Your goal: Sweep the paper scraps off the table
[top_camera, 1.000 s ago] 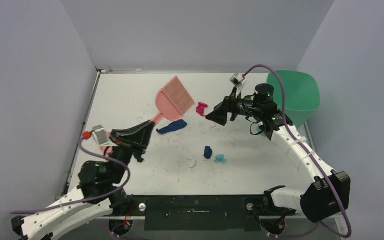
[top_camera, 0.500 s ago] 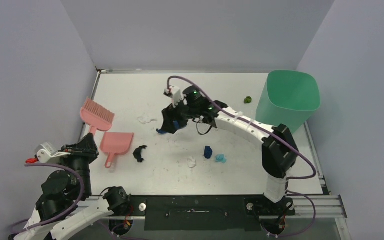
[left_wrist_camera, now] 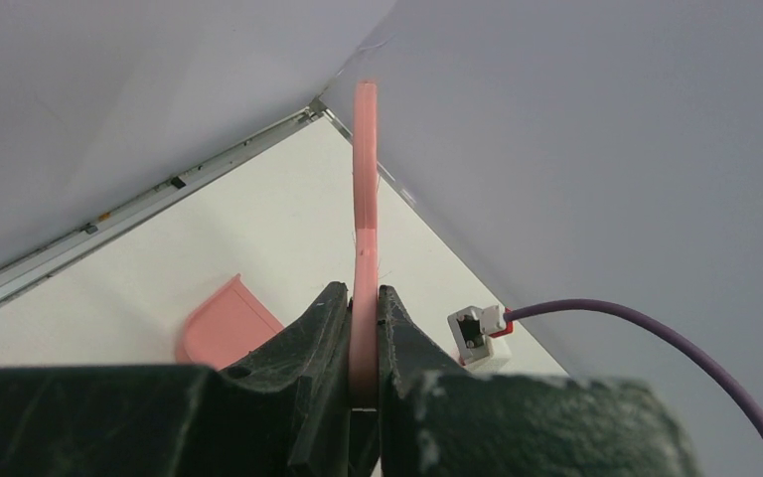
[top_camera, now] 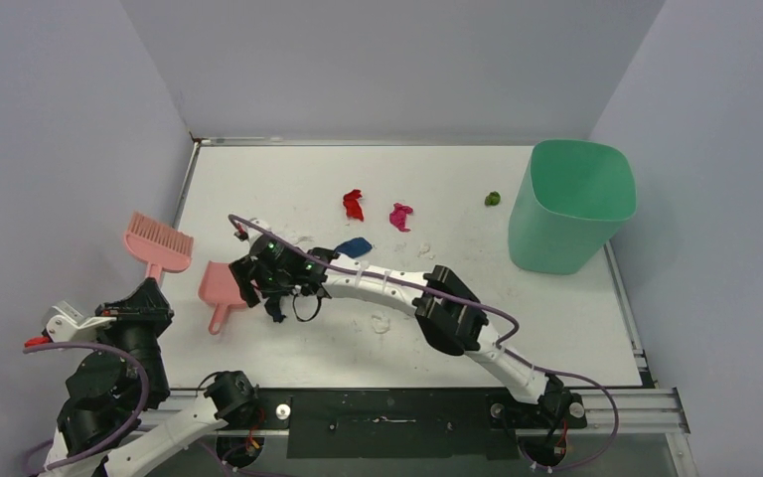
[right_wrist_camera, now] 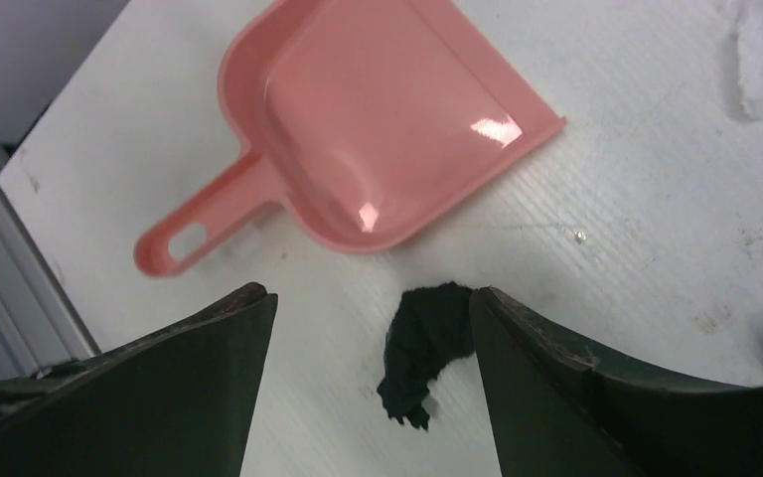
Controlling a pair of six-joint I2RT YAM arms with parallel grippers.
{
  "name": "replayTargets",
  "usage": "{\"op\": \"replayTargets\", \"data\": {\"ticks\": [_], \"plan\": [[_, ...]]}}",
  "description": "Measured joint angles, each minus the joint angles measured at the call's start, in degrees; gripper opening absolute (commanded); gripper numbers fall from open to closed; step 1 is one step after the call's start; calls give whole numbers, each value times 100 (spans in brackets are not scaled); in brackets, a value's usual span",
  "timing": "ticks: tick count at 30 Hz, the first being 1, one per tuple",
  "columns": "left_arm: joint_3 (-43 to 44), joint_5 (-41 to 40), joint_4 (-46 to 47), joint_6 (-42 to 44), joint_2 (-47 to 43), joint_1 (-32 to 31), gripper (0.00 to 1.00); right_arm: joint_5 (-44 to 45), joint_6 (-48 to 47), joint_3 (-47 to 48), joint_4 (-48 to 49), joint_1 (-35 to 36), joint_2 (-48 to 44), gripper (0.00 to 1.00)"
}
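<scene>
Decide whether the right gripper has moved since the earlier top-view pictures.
Yes. The right gripper has moved left, away from the green bin; it now hangs open over a dark paper scrap beside the pink dustpan.

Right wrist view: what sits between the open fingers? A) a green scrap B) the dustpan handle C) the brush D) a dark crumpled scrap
D: a dark crumpled scrap lies on the table between the open fingers of the right gripper, apart from the pink dustpan.
</scene>
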Motion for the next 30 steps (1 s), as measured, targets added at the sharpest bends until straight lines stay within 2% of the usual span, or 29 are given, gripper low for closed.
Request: {"op": "replayTargets", "data": {"ticks": [3, 8, 12, 16, 20, 30], "plan": [[35, 48, -46, 0, 0, 39, 0, 752, 393, 684, -42, 151, 413, 71], [197, 199, -118, -20, 0, 138, 0, 1698, 813, 1182, -140, 210, 713, 70], [256, 358, -136, -46, 0, 238, 0, 2059, 986, 1357, -162, 210, 966, 69], [258, 490, -151, -48, 0, 321, 0, 2199, 1080, 1458, -195, 201, 1296, 62], [258, 588, -157, -48, 0, 382, 0, 2312, 1080, 1506, -177, 199, 1585, 51], [254, 739, -164, -70, 0, 407, 0, 2275, 1106, 1545, -197, 199, 1600, 6]]}}
